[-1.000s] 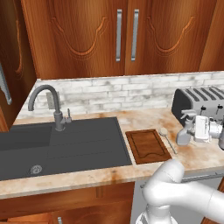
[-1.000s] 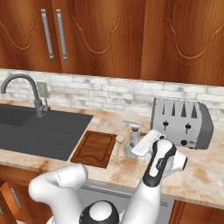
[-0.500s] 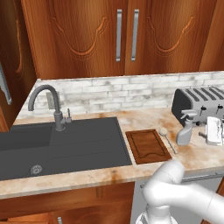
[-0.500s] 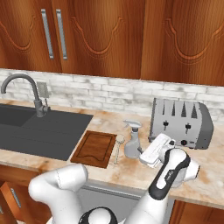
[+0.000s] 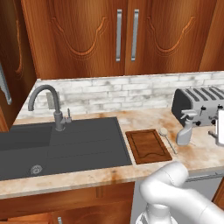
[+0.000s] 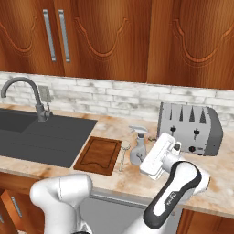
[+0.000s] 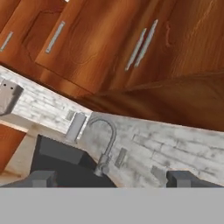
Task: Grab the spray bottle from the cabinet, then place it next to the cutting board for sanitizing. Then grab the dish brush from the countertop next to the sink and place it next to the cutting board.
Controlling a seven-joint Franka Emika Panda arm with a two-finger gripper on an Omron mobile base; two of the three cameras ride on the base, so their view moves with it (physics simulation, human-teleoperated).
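Note:
The spray bottle (image 5: 185,130) (image 6: 138,147) stands upright on the countertop (image 5: 144,119), right of the cutting board (image 5: 148,145) (image 6: 98,154). Between the two lies the dish brush (image 5: 167,138) (image 6: 123,153), its round head toward the wall. My hand (image 6: 159,154) hovers just right of the bottle, apart from it. In the hand view my gripper (image 7: 111,179) is open, its fingertips (image 7: 42,178) wide apart with nothing between them. It looks toward the faucet (image 7: 106,144) and the cabinet (image 7: 109,48), whose doors are closed. The sink (image 5: 61,143) lies left of the board.
A grey toaster (image 5: 199,105) (image 6: 189,128) stands against the brick backsplash, behind the bottle and my hand. The faucet (image 5: 49,107) rises at the sink's back edge. The counter's front edge runs just below the board.
My hand has drawn back to the right, away from the spray bottle. The bottle, brush and board have stayed in place.

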